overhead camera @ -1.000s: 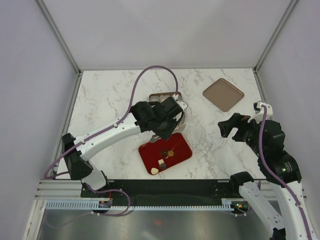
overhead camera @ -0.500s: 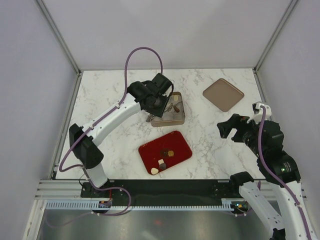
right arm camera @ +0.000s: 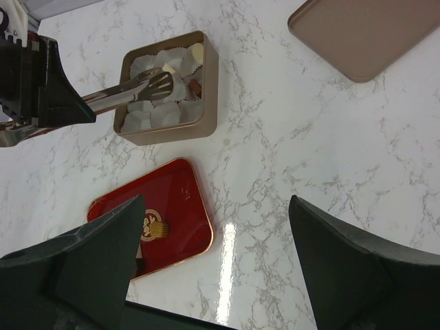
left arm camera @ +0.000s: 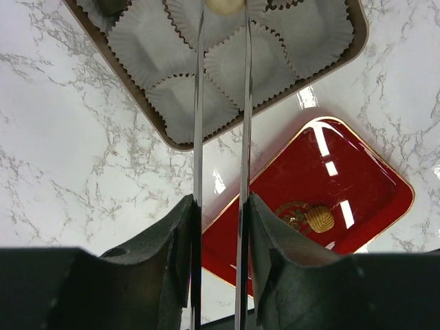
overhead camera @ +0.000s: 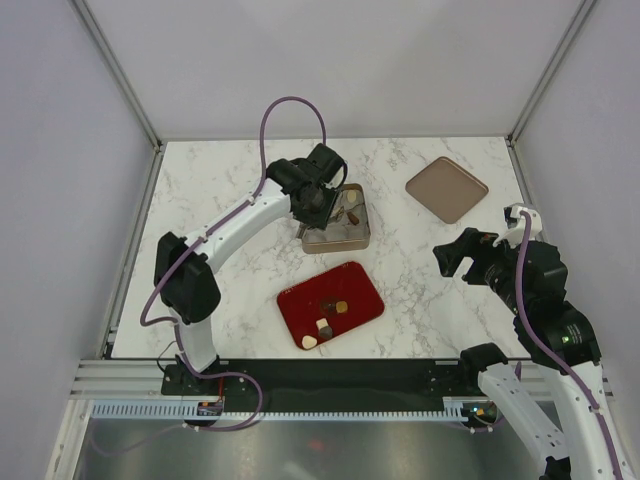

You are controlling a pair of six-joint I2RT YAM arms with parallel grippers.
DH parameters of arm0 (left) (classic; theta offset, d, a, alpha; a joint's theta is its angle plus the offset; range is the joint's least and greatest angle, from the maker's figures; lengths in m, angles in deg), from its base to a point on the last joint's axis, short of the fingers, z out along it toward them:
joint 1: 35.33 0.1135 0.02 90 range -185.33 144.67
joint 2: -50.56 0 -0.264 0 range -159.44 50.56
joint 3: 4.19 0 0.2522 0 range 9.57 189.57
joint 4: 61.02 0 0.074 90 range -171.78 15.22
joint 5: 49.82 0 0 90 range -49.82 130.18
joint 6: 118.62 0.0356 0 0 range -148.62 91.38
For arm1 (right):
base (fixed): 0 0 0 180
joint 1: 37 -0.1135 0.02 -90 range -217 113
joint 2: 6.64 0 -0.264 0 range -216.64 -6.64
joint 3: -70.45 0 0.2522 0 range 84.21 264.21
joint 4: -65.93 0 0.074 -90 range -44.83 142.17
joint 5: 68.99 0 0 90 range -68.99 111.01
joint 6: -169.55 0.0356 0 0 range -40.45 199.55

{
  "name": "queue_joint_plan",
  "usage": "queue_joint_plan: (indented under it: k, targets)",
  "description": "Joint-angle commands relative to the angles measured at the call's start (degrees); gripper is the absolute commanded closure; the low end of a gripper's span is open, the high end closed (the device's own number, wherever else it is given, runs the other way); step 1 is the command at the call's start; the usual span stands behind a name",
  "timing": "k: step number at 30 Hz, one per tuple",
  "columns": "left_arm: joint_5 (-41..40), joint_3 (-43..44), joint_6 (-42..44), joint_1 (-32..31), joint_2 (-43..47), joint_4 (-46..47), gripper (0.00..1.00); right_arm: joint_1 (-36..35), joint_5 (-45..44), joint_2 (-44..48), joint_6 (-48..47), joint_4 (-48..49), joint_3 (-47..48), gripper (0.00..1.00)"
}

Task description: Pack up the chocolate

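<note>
The tongs [left arm camera: 199, 117] are pinched onto a cream piece [left arm camera: 221, 5] at their tips, and the left gripper [left arm camera: 220, 216] clamps the two blades to hold that pinch. The piece hangs over the paper cups [left arm camera: 240, 62] inside the box [right arm camera: 172, 130]; I cannot tell whether it touches a cup. To do this well, I judge the tips should sink into the centre of one empty cup before the squeeze eases. The release should be slow, so the piece neither sticks to a blade nor rolls. Then lift straight up, clear of the frills. More chocolate waits on the red tray [left arm camera: 357, 185], including a tan ribbed piece [left arm camera: 320, 218]. The right gripper [right arm camera: 214, 199] hangs wide open, well apart.
</note>
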Motion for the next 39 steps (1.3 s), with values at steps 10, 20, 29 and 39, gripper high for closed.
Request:
queue_joint_plan:
  k: [10, 20, 29, 39]
  targets:
    - [0.4, -0.9, 2.9, 1.0, -0.7, 3.0, 0.55, 0.0, -0.7, -0.9, -0.5, 2.1, 0.7, 0.06]
    - [0.3, -0.7, 3.6, 1.0, 3.4, 2.6, 0.48, 0.0, -0.7, -1.2, -0.4, 2.4, 0.9, 0.06]
    - [5.9, -6.6, 4.7, -0.1, 13.3, 0.4, 0.51, 0.0, -0.7, -1.5, -0.5, 1.8, 1.8, 0.06]
    - [5.8, -20.9, 3.0, -11.8, 26.2, -1.0, 0.51, 0.0, -2.3, -2.4, -1.3, 0.7, 3.2, 0.06]
